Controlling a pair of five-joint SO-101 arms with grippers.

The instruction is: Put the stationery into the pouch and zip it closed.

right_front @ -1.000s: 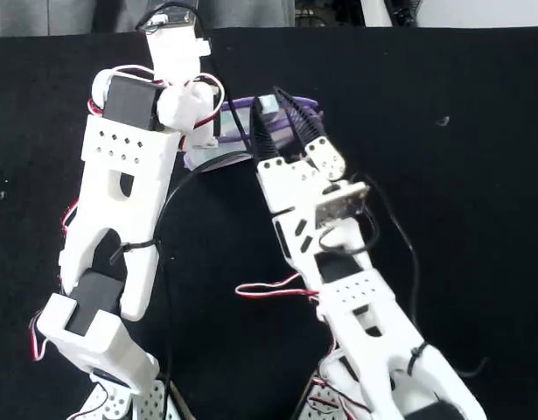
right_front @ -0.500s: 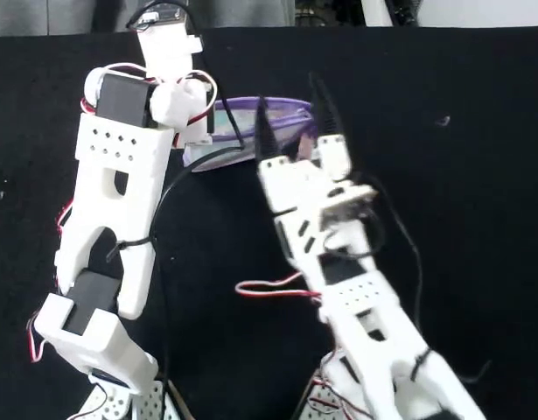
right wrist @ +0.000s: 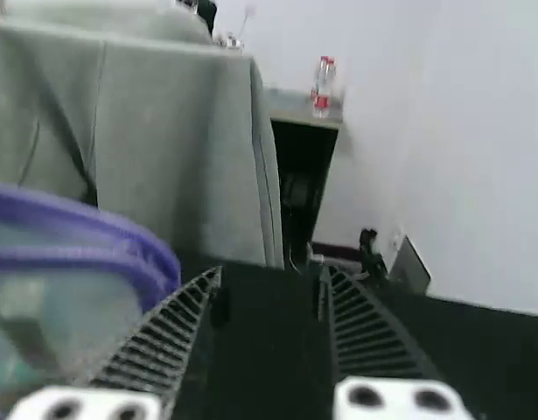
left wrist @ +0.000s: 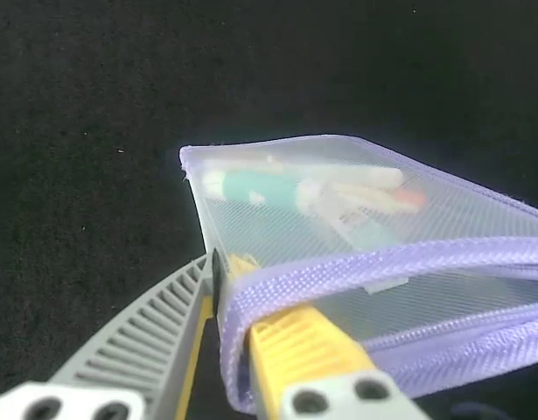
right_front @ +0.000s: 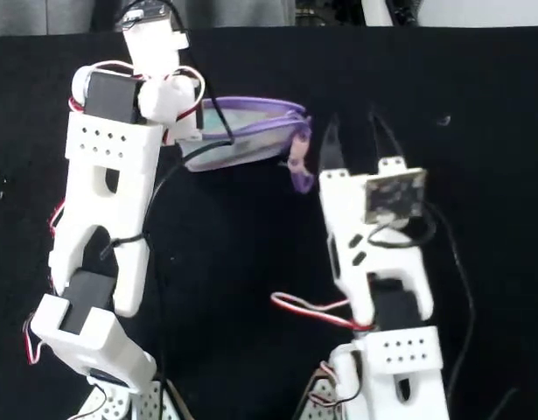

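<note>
High view: pouch (right_front: 251,131), clear mesh with purple trim, is between the two arms, with the black table (right_front: 487,105) as its background. Left gripper (right_front: 201,131) is at one end of the pouch, clamped on it. Right gripper (right_front: 352,133) is just beside the pouch's opposite end and apart from it. Its black fingers are spread with nothing between them. Purple pull tab (right_front: 300,171) hangs down from that same end of the pouch, near the right gripper; no contact visible. Cannot tell from here whether the pouch rests on the table or is lifted.

Left wrist view: left gripper is pinching the pouch's purple edge at a corner. The yellow-padded finger (left wrist: 295,350) is on one face and the grey ribbed finger (left wrist: 137,359) on the other, pressed onto the fabric. Stationery (left wrist: 303,188) is inside the pouch, visible through the mesh: a teal-and-white piece plus white and orange ones. They lie together along the side opposite the zip band (left wrist: 400,262). The zip band runs away from the gripped corner. Cannot tell whether it is zipped the whole way.

Right wrist view: right gripper's ribbed fingers are partly open, gap empty. The pouch's purple-trimmed end is just outside one finger, close beside it. Beyond the pouch are a grey curtain (right wrist: 146,131), a white wall (right wrist: 443,157) and a small bottle (right wrist: 322,86) on a ledge.
</note>
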